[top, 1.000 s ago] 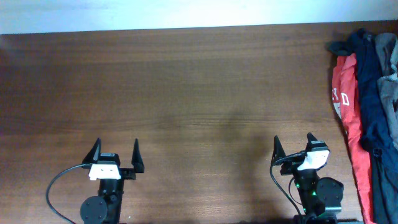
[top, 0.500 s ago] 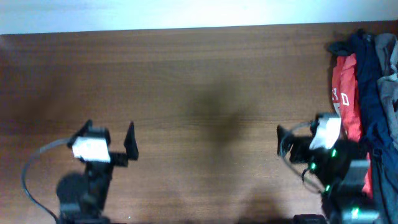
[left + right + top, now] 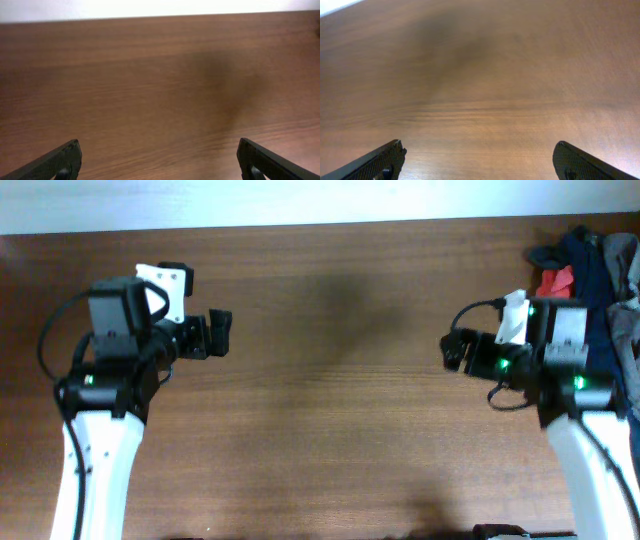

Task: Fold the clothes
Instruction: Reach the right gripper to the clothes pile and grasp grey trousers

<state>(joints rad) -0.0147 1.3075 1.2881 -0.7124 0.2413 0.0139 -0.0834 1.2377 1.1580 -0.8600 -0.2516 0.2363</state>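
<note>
Grey-olive fabric (image 3: pixel 622 258), which may be the shorts, shows at the far right edge in a heap of clothes; no waistband, button or pocket is visible. My left gripper (image 3: pixel 222 333) is open and empty, held above the left part of the wooden table (image 3: pixel 330 430). My right gripper (image 3: pixel 451 351) is open and empty, above the table a little left of the heap. Both wrist views show only bare wood between the spread fingers of the left gripper (image 3: pixel 157 145) and the right gripper (image 3: pixel 477 144).
The heap also holds navy-blue garments (image 3: pixel 590 275) and a red garment (image 3: pixel 556 281), partly hidden by my right arm. A pale wall runs along the table's far edge (image 3: pixel 300 222).
Both arms have risen from their low rest at the front edge and moved toward the table's far side. The right arm now covers much of the red garment.
</note>
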